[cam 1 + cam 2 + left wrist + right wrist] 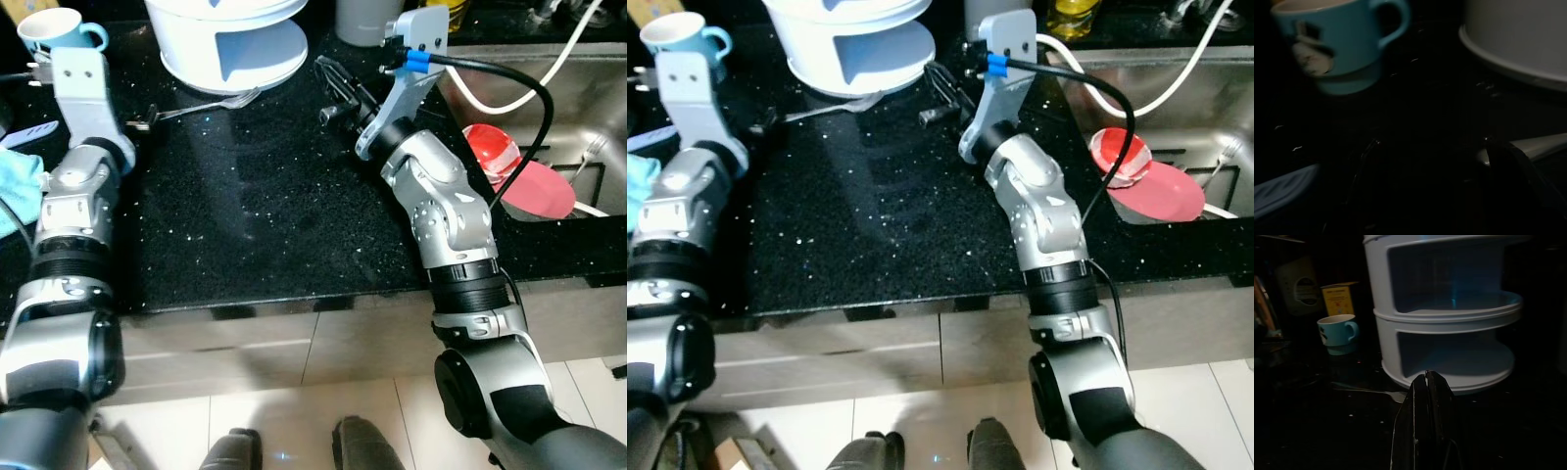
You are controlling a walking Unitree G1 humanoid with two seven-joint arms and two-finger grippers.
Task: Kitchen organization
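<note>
hovering right claw [1425, 382] closed, near rack [1444, 308]

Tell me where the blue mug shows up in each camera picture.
Left eye: blue mug top left on the counter.
Right eye: top left corner.
Left wrist: upper left, close up.
Right wrist: left of centre.
Shared landmark: the white tiered rack beside it.

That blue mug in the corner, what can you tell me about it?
The light blue ceramic mug stands upright on the black speckled countertop, at its far left corner. It has a white inside, a looped handle turned toward the white tiered plastic rack, a stepped foot and a small pale picture on its side. Nothing touches it; the left gripper points at it from nearby.
</note>
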